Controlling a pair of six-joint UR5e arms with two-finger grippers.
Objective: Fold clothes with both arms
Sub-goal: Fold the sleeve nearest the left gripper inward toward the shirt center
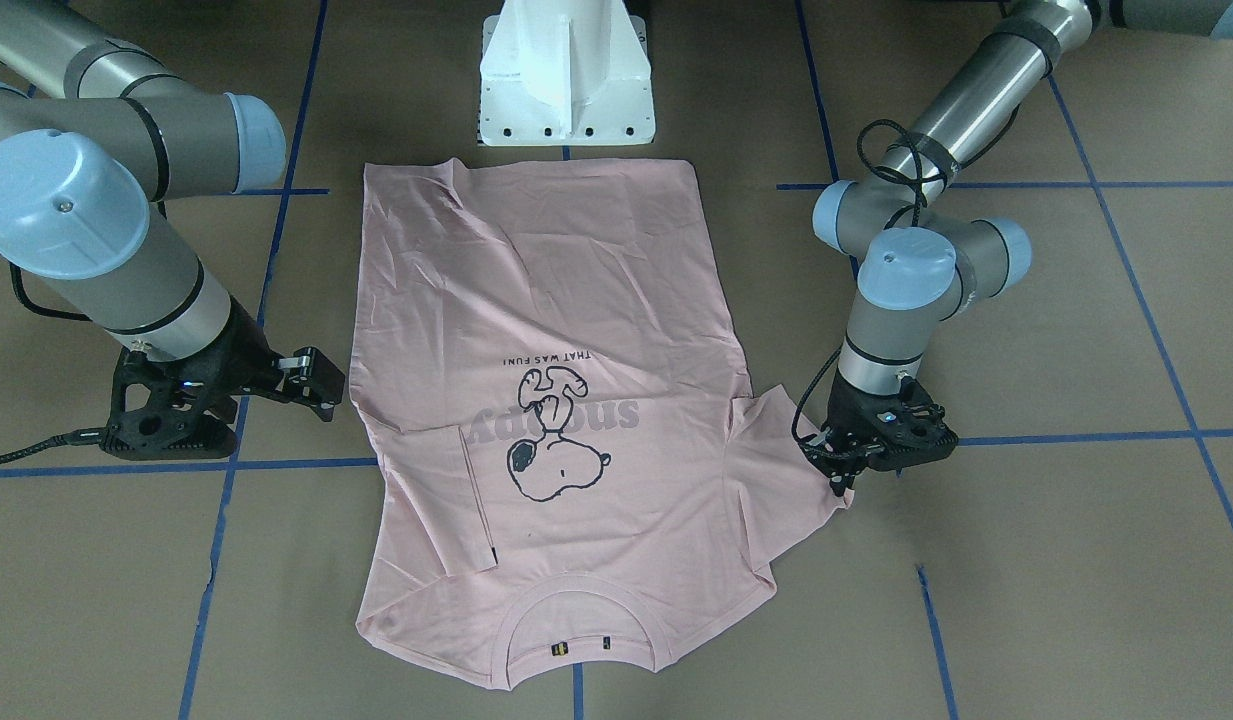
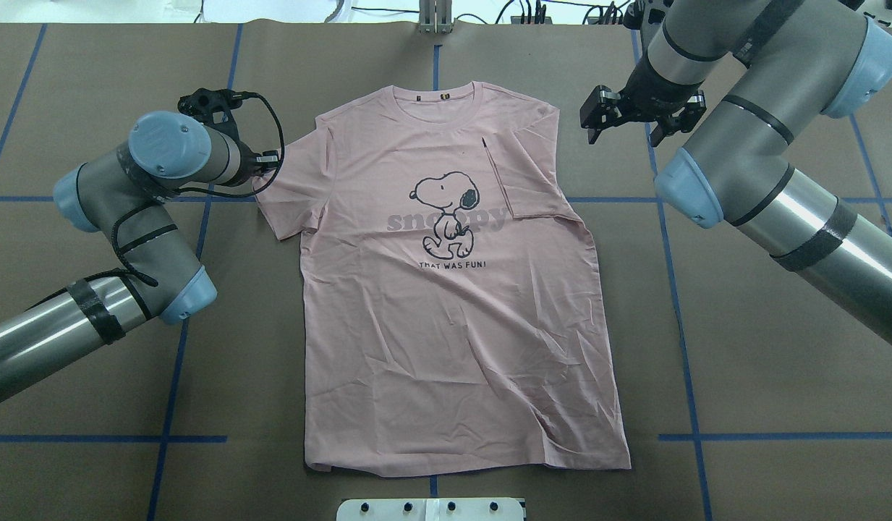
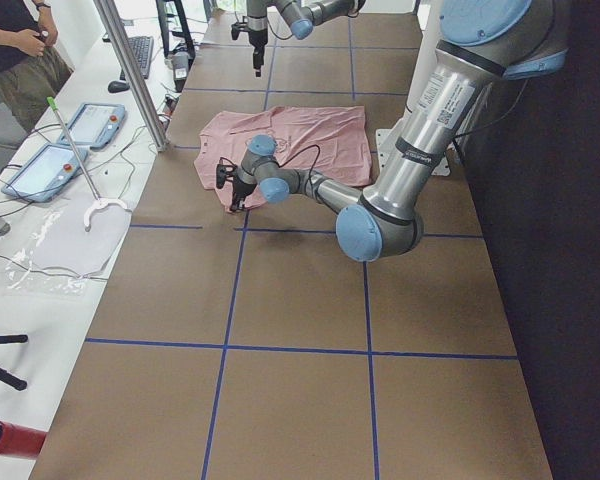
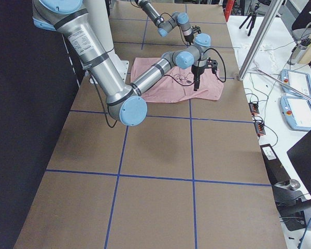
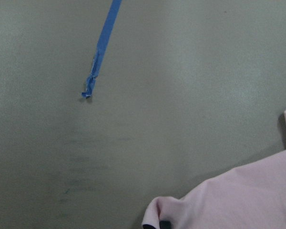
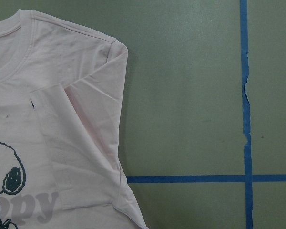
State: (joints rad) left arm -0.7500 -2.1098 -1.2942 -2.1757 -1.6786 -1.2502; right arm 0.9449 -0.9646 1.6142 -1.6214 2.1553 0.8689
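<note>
A pale pink T-shirt (image 2: 453, 289) is lying flat and print-up on the table (image 2: 764, 347). Its hem is resting just beside the white pedestal (image 1: 566, 80), and its ribbed neck is pointing away from the pedestal. The folded sleeve (image 2: 521, 181), on the robot's right of the pedestal, is already lying turned in over the chest. The spread sleeve (image 2: 286, 188) is reaching outward on the other side.

You are handling something light, thin and limp. It is likely to sag, wrinkle and drag on the brown surface rather than hold a shape. You are better off pinching hems and seams, at a cuff, a shoulder or a bottom corner, than the loose middle.

The left hand (image 1: 838, 470) is sitting at the tip of the spread sleeve, far from the pedestal, and its jaws are closing on the cloth. The right hand (image 2: 625, 129) is hovering with its jaws apart and holding nothing. It is clear of the shirt, also far from the pedestal.
</note>
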